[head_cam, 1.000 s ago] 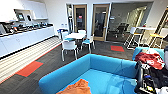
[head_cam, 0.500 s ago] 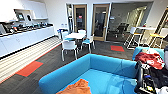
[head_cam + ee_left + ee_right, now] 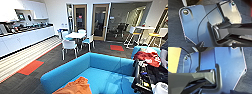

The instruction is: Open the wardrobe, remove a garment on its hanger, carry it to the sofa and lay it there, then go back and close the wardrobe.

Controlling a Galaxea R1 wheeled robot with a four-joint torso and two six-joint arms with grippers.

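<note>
- Fingers of neither arm can be made out in the wrist views, so whether they are spread or pressed together cannot be told.
- Head view: the sofa (image 3: 105,72) is seen close ahead and below, its blue back curving round the seat.
- Head view: the garment (image 3: 76,87) is seen as a crumpled rust-orange heap at the lower edge, lying over the sofa's near front; whether it rests fully on the seat or is partly carried cannot be told, and the hanger cannot be made out.
- Head view: a red cloth (image 3: 147,58) is draped over dark equipment at the sofa's right end, where part of a person's arm (image 3: 164,56) is also seen.
- Head view: white chairs (image 3: 69,46) round a small table (image 3: 75,35) stand well beyond the sofa, with a long counter (image 3: 27,37) along the left wall.
- Left wrist view: the robot's own dark plate and jointed bar are seen over grey carpet (image 3: 174,31).
- Right wrist view: the same plate and bar are seen, with an orange patch (image 3: 173,59) at one edge, possibly the garment.
- Judgement: the laying step appears to be in hand; it would be done well if the shirt were spread flat on the seat, clear of the red cloth.
</note>
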